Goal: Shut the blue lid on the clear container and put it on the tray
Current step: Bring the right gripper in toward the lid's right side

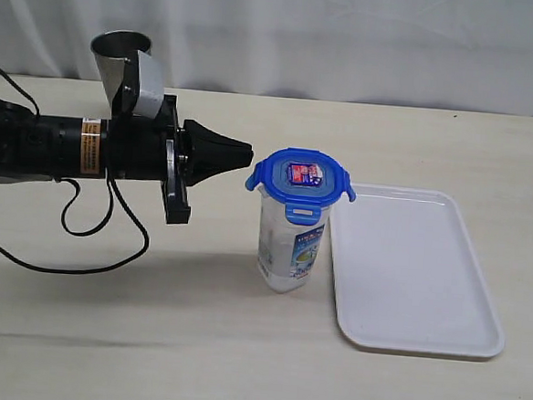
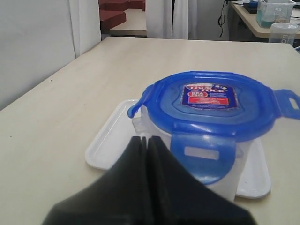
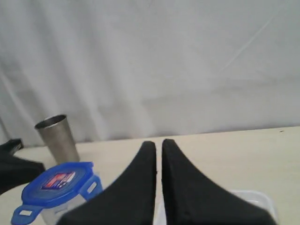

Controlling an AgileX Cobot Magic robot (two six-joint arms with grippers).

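Note:
The clear container (image 1: 290,252) stands upright on the table, just left of the white tray (image 1: 417,275) and off it. The blue lid (image 1: 302,177) sits on top of it; its side flaps stick outward and the front flap hangs down. My left gripper (image 1: 250,150) is shut and empty, lying level with its tip a short way left of the lid rim. In the left wrist view the shut tips (image 2: 145,138) sit close before the lid (image 2: 211,101), with the tray (image 2: 110,140) behind. My right gripper (image 3: 158,143) is shut and empty, apart from the lid (image 3: 56,183).
A steel cup (image 1: 121,53) stands at the back left, behind the left arm. A black cable (image 1: 90,233) loops on the table under that arm. White curtain closes off the back.

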